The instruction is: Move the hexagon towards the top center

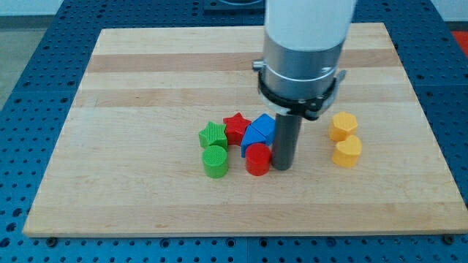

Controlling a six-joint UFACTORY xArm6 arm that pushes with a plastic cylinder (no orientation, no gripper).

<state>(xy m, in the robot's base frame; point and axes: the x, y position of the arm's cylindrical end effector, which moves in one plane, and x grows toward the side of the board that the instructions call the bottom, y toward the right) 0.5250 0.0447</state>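
tip (282, 168) just right of red cylinder (257, 159); yellow hexagon (342, 126) apart; no jaws visible.

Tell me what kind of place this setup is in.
Probably a robotics lab bench. A wooden board lies on a blue perforated table, with small coloured blocks such as the yellow hexagon and green star. My tip sits just right of the red cylinder.

I see green star (213, 134) above green cyl (215, 161), red star (235, 127), blue blocks (258, 131), red cyl (257, 159), all clustered mid-worktop (146, 80).
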